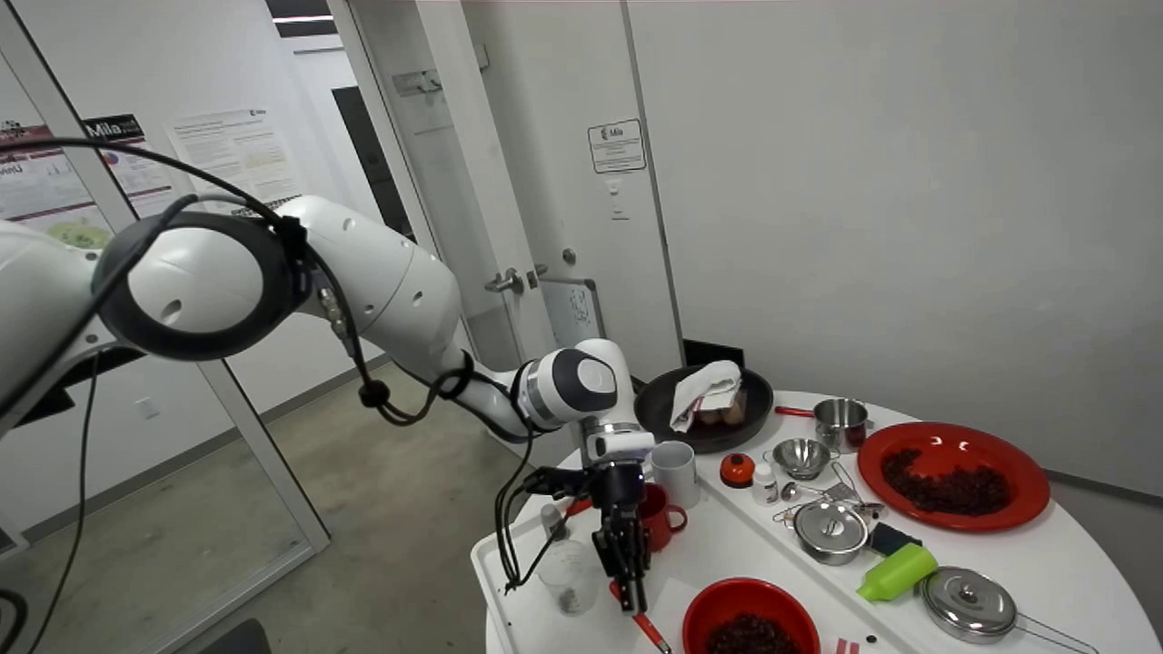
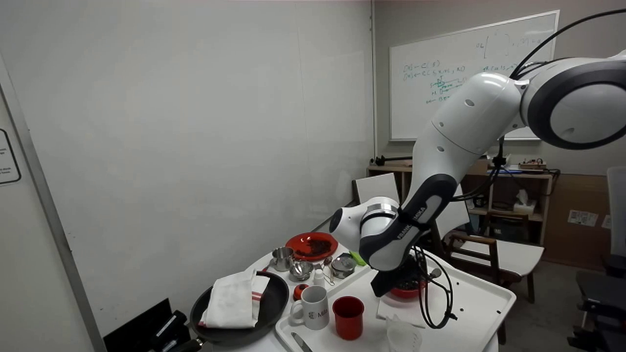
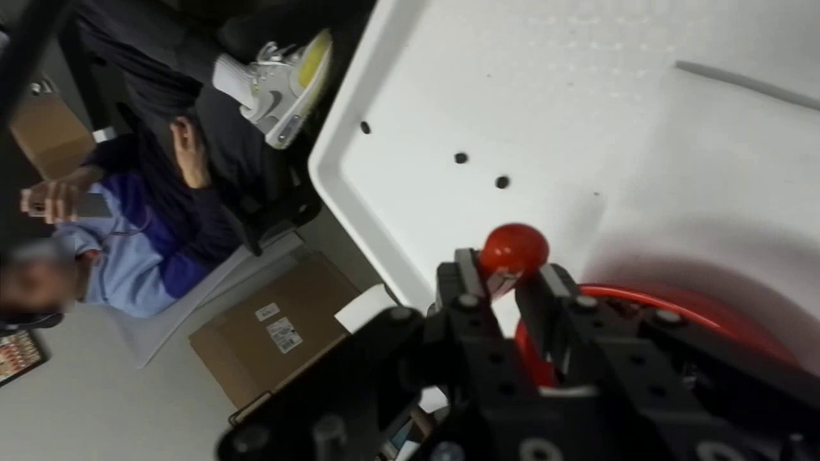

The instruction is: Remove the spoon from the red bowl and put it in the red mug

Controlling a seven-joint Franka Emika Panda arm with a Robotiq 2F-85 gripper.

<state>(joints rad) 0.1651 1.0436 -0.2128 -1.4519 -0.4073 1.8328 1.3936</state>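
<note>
Behind the round table (image 1: 1090, 581) rises a plain pale wall (image 1: 909, 227), and a white tray (image 2: 469, 303) covers part of the tabletop. In the wrist view I see the gripper (image 3: 512, 275) pinched in on the red handle of the spoon (image 3: 514, 250), a finger at either side, the rounded end poking out between them. In an exterior view the spoon slants just left of the red bowl (image 1: 750, 597); both are cut off at the near edge, and I can't tell whether the spoon touches the tray. In an exterior view the arm (image 2: 464, 132), lettered "FRANK" with the rest half covered, blocks much of the bowl. There, the red mug (image 2: 348, 320) stands upright on the tray, just right of a white mug (image 2: 313, 305) printed "Mila". A poster (image 1: 145, 171) on the far left reads "Mila" too, its smaller print lost to me, and the green writing on the whiteboard (image 2: 440, 117) is mostly illegible.
</note>
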